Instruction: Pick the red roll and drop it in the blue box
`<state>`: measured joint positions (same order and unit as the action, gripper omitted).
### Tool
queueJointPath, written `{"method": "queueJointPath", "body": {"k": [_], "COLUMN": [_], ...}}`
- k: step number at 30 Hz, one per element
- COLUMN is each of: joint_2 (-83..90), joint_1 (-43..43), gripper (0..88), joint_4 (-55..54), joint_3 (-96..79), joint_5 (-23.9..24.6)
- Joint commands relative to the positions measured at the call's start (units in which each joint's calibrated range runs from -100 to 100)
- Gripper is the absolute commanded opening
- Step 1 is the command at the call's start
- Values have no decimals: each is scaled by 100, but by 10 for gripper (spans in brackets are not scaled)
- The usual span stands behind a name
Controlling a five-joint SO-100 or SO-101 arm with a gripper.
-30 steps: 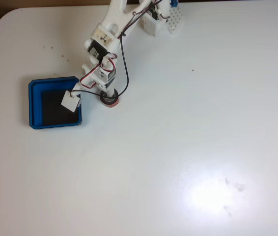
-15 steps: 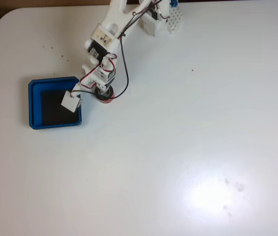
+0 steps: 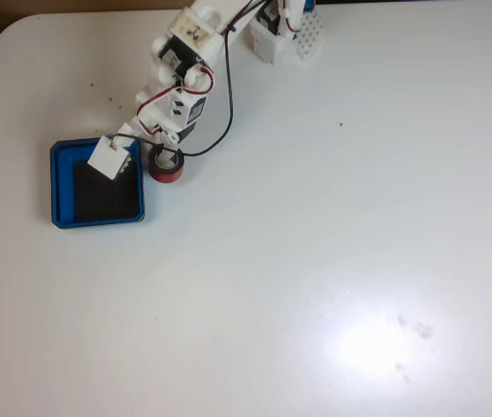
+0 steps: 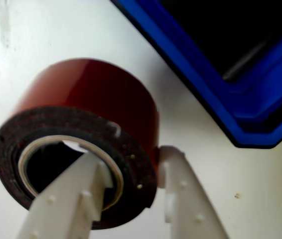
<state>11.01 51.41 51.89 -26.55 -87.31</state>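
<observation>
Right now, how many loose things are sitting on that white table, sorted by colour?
Red: 0, the red roll is held up off the table, pinched through its wall by the gripper.
Blue: 1, the blue box, beside the roll and holding nothing.
Total: 1 loose thing on the white table.

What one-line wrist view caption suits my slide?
Claw pinching the red roll through its core, beside the blue box.
</observation>
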Motion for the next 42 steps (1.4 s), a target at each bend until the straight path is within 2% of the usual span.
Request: {"method": "queueJointPath", "body": {"k": [1, 6, 10, 18, 25, 42], "joint_2": [563, 555, 179, -1778, -2982, -3467], "joint_1": [52, 62, 335, 843, 1019, 1176], "gripper": [12, 12, 12, 12, 12, 18], "joint_4": [1, -32, -32, -32, -40, -40], "joint_3": [319, 453, 1235, 3356, 4497, 4568], "joint_5": [-25, -25, -25, -25, -25, 28]}}
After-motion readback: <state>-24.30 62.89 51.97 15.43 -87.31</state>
